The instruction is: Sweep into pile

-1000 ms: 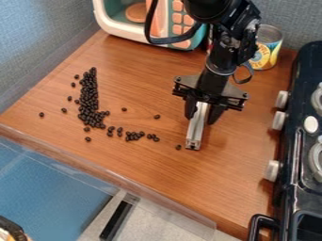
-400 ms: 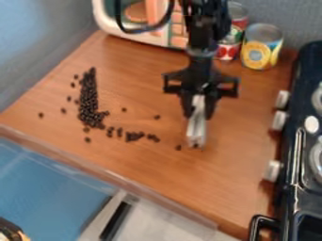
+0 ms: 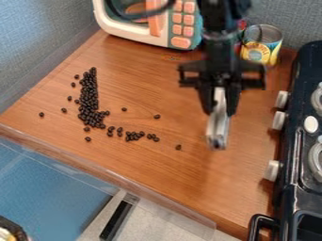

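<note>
My gripper (image 3: 218,110) hangs over the right half of the wooden table, shut on a silvery metal tool (image 3: 218,124) that points down between its fingers. Dark round beans (image 3: 89,101) lie in a dense elongated cluster at the left of the table. From its lower end a looser string of beans (image 3: 133,136) runs right, and several single beans are scattered around. One lone bean (image 3: 179,147) lies left of the tool's lower end, apart from it.
A toy microwave (image 3: 182,26) stands at the back, with a yellow-labelled can (image 3: 261,45) to its right and another can partly behind the arm. The black toy stove (image 3: 303,155) lines the right side. A clear ledge (image 3: 113,176) runs along the front edge.
The gripper first shifts slightly and turns, then moves right with the tool, away from the lone bean. The beans lie where they were.
</note>
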Robot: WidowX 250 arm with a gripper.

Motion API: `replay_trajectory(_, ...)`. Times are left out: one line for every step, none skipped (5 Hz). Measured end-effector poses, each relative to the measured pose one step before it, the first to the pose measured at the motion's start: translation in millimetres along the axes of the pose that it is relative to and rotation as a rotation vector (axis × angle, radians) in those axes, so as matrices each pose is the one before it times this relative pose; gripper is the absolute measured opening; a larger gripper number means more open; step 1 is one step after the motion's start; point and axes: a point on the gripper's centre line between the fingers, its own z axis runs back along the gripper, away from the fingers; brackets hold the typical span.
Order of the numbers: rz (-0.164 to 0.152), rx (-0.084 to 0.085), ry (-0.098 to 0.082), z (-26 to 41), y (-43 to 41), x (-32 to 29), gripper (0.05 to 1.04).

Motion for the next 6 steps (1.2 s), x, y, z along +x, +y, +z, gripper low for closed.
replay_trajectory(-0.0416, 0.0547, -0.0102, -15.65, -2.4, -7.64, 0.338)
replay_trajectory(-0.0194, 0.063, -0.0132, -23.35, 9.52, -2.66, 0.338)
replay_trajectory(0.0036, 0.0165, -0.0329, -13.74, 8.75, 3.32, 0.338)
replay_trajectory(0.0186, 0.0114, -0.0062, -3.24, 10.67, 4.82, 0.338)
replay_trajectory(-0.0168, 0.0004, -0.004, -1.34, 11.95, 0.66, 0.338)
replay_trajectory(-0.0011, -0.0191, 0.001, 0.91, 23.41, 1.74, 0.338)
